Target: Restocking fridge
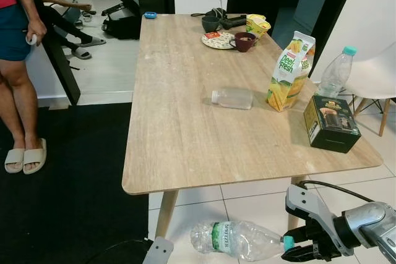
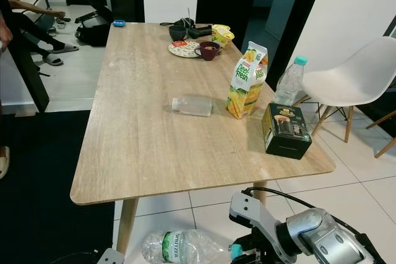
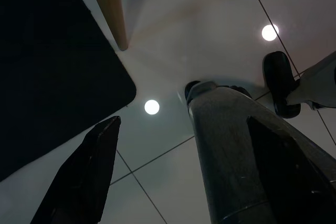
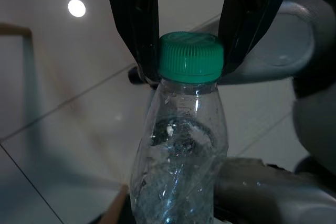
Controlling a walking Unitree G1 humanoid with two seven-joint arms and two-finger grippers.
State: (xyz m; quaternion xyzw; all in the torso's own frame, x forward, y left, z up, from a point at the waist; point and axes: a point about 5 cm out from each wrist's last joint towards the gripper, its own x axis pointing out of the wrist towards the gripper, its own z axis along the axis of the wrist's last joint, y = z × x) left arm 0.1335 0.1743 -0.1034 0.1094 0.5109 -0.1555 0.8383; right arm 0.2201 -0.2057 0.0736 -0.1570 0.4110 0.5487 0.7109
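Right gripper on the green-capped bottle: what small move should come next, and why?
Probably keep the grip and carry the bottle toward the fridge. The right gripper holds it only by the green cap, a finger on either side, and the bottle hangs low beside the table. So a slow, steady move seems wise, since that neck hold may let it swing.

Tall yellow-and-green juice carton (image 1: 289, 71): "Peel Fresh". Clear plastic water bottle (image 1: 238, 239), green label band: "SPRITZER". Dark green box (image 1: 331, 123): print illegible.

open tabletop (image 1: 179, 128) on the robot's left; juice carton (image 1: 289, 72), lying bottle (image 1: 232, 98), dark box (image 1: 331, 123) crowding its right
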